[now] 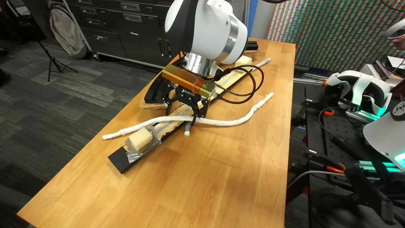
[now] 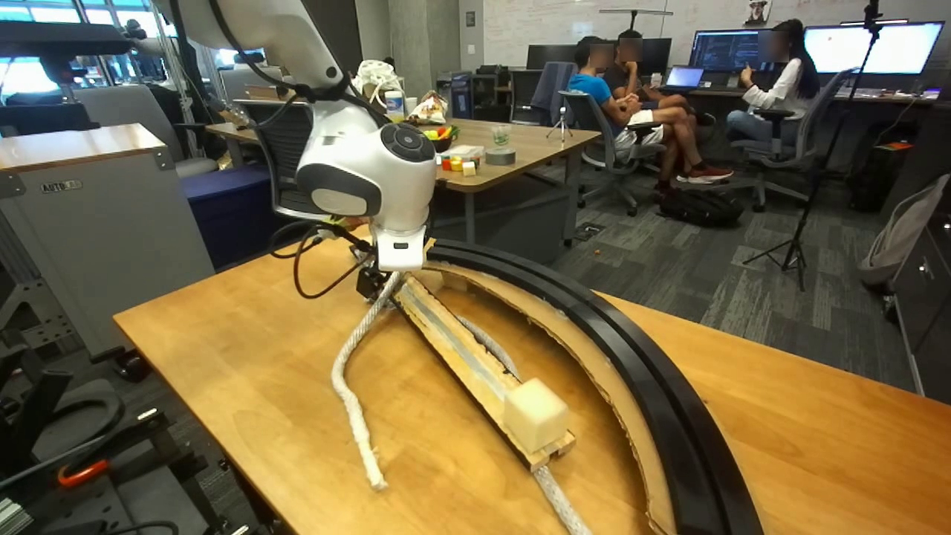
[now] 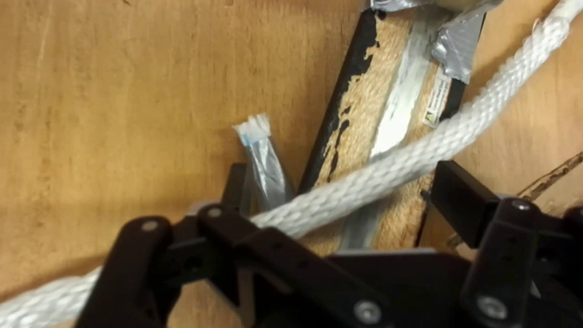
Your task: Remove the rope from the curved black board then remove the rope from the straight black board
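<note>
The curved black board (image 2: pixel 646 357) arcs across the table in an exterior view; my arm partly hides it in an exterior view (image 1: pixel 155 90). The straight black board (image 2: pixel 453 342) lies inside the arc with a pale, tape-striped face up (image 3: pixel 364 114). A white rope (image 1: pixel 221 123) lies across it, also seen in the wrist view (image 3: pixel 401 168). A second, greyer rope (image 2: pixel 561 498) runs under this board; its taped end (image 3: pixel 264 159) sticks out beside it. My gripper (image 1: pixel 181 117) is open above the straight board, fingers on either side of it (image 3: pixel 341 196), with the white rope crossing between them.
A pale block (image 1: pixel 140 139) is taped on one end of the straight board and another pale block (image 2: pixel 536 412) sits at its opposite end. The wooden table (image 1: pixel 205 183) has edges near the boards. A black cart with a headset (image 1: pixel 357 88) stands beside it.
</note>
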Tool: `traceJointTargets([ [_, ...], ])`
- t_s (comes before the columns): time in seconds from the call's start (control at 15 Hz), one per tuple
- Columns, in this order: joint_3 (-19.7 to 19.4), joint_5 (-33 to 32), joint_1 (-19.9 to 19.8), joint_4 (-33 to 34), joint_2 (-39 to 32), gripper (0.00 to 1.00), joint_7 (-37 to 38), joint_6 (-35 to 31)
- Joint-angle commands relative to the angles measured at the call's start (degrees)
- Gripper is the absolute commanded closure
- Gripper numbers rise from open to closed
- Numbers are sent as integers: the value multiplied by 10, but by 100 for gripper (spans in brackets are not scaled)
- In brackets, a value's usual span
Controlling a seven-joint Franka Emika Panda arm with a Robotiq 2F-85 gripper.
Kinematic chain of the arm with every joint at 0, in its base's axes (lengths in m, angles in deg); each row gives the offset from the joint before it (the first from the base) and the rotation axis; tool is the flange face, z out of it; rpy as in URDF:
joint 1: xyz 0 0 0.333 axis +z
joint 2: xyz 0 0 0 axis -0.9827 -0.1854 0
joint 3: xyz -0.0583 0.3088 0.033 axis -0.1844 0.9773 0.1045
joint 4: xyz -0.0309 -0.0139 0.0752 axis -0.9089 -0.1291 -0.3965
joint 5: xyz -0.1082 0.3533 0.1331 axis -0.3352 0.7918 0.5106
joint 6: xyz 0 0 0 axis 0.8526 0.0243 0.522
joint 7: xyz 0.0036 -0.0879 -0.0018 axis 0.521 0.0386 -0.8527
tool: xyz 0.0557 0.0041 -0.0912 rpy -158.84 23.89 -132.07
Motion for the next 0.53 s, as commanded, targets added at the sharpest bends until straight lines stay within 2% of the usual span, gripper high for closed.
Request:
traceJointTargets([
  [0.0,-7,5,23,13,-9,0,14,-32],
  [0.07,-7,3,25,13,-11,19,15,-36],
  [0.47,-4,-4,39,3,-4,66,5,-59],
])
